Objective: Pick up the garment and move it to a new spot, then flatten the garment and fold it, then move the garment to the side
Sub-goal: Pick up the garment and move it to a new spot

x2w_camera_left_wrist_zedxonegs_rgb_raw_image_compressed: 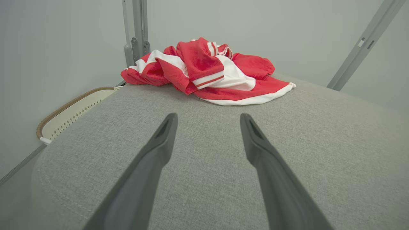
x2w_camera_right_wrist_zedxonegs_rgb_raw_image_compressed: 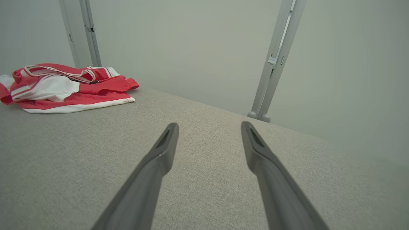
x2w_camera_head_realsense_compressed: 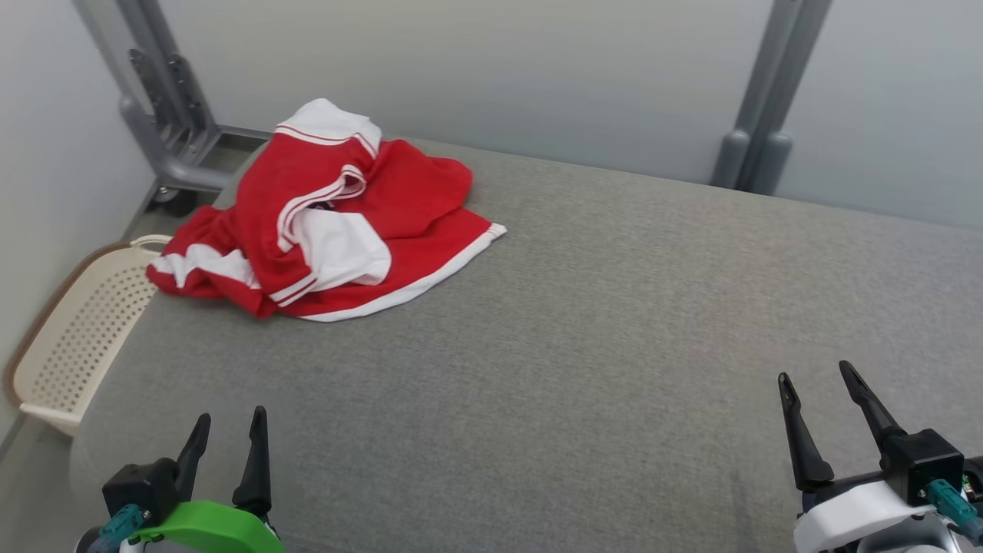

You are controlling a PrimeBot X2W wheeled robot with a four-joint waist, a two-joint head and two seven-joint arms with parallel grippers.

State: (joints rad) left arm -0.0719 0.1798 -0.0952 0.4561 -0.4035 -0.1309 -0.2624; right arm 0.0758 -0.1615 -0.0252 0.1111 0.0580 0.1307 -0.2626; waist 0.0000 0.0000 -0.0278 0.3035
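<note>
Garment (x2w_camera_head_realsense_compressed: pixel 322 223) is seen crumpled at the far left corner of the tabletop (x2w_camera_head_realsense_compressed: pixel 576 346), just beside a basket (x2w_camera_head_realsense_compressed: pixel 77 338). Nothing is judged done: pickup, move, flattening, fold and set-aside are all left. Left gripper (x2w_camera_head_realsense_compressed: pixel 230 415) and right gripper (x2w_camera_head_realsense_compressed: pixel 814 372) are spread wide, empty, well apart from it.

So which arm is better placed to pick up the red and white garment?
Likely left. The garment lies crumpled at the far left of the grey surface, straight ahead of the open left gripper. The right gripper, also open, is far off to its side.
</note>
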